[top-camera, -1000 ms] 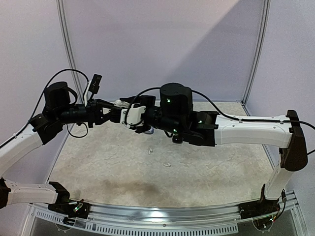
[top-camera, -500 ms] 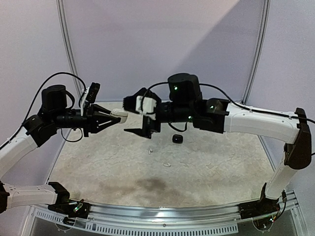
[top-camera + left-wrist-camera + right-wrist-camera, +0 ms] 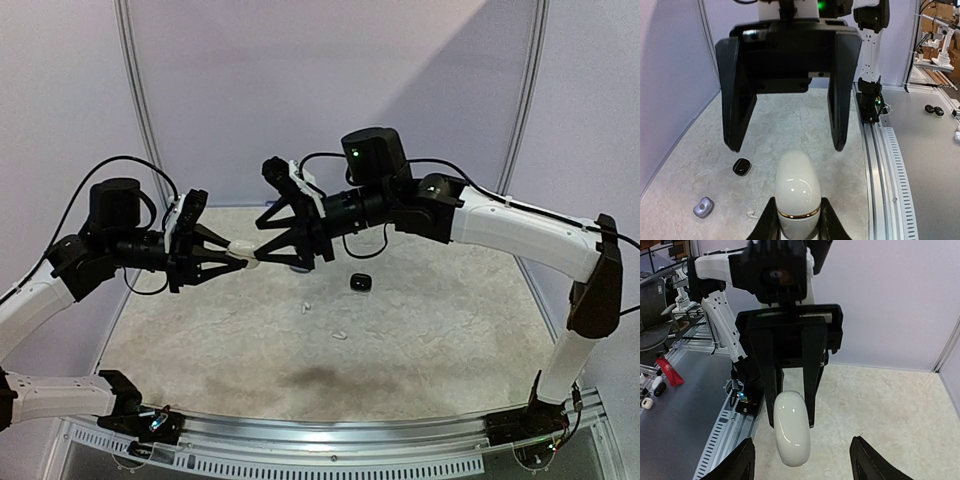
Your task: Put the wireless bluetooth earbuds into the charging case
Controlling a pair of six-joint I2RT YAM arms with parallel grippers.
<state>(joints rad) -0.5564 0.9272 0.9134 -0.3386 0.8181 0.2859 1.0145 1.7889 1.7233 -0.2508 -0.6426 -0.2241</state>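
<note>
1. Charging case, lid closed, is pinched by its rear end in the left gripper; the glossy shell could slip.
2. Just ahead, the right gripper stands open around its tip; off-centre closing could knock it loose.
3. Earbuds lie on the table far below.

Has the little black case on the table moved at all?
No. The black case sits where it was, with the same gap to the white earbud on the table.

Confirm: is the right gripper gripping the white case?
No, the right gripper stands open, apart from the white case in the left gripper.
</note>
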